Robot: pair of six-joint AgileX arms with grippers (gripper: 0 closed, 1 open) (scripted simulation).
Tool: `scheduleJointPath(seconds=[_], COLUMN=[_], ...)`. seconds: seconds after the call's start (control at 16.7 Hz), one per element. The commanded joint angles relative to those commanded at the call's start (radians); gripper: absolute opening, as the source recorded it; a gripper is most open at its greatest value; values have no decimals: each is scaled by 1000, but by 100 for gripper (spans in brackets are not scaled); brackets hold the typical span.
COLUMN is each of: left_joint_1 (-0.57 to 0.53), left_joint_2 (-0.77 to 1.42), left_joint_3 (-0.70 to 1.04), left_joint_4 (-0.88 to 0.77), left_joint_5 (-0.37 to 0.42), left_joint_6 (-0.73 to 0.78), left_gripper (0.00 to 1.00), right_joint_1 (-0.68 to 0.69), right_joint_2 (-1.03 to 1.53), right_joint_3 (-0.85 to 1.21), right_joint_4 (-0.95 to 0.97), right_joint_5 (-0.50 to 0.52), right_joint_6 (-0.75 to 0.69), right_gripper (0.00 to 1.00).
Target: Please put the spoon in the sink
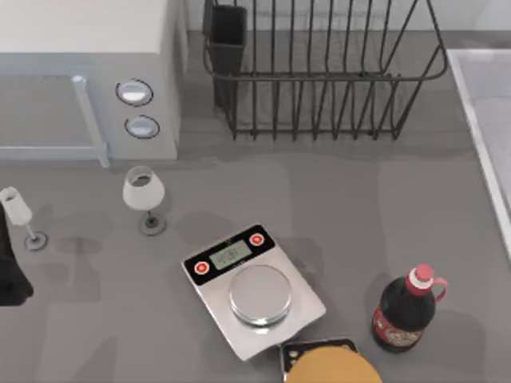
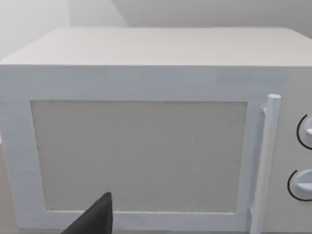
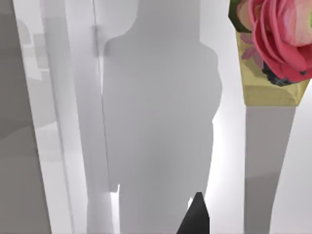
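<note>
Two arms at a grey worktop, spoon not identifiable.
Sink lies at the worktop's right edge, beside the black wire dish rack. Microwave stands at upper left, two wine glasses in front of it; a kitchen scale sits mid-worktop, a dark bottle to its right. Left arm is at the left edge; whether either pincer is released or clenched cannot be told.

No text can be read: the display on the kitchen scale and the label on the dark bottle are illegible.
</note>
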State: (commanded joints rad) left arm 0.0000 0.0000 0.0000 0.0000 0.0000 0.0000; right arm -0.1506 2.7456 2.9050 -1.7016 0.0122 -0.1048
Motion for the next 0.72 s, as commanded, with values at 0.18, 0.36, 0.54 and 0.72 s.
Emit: scheduleJointPath(seconds=[0.18, 0.36, 0.54, 0.72], left_joint_1=[0, 0, 0, 0], left_joint_2=[0, 0, 0, 0], left_joint_3=[0, 0, 0, 0], left_joint_4=[0, 0, 0, 0], left_joint_5=[0, 0, 0, 0], left_joint_6=[0, 0, 0, 0], left_gripper=[100, 100, 100, 100], right_joint_1=[-5, -5, -1, 1], right_joint_2=[0, -17, -61, -107], right_joint_3=[-3, -42, -176, -353], right_joint_4=[2, 35, 124, 228], right_joint_5=[-1, -2, -2, -3], right_joint_6=[1, 1, -1, -1], right_gripper=[0, 0, 0, 0])
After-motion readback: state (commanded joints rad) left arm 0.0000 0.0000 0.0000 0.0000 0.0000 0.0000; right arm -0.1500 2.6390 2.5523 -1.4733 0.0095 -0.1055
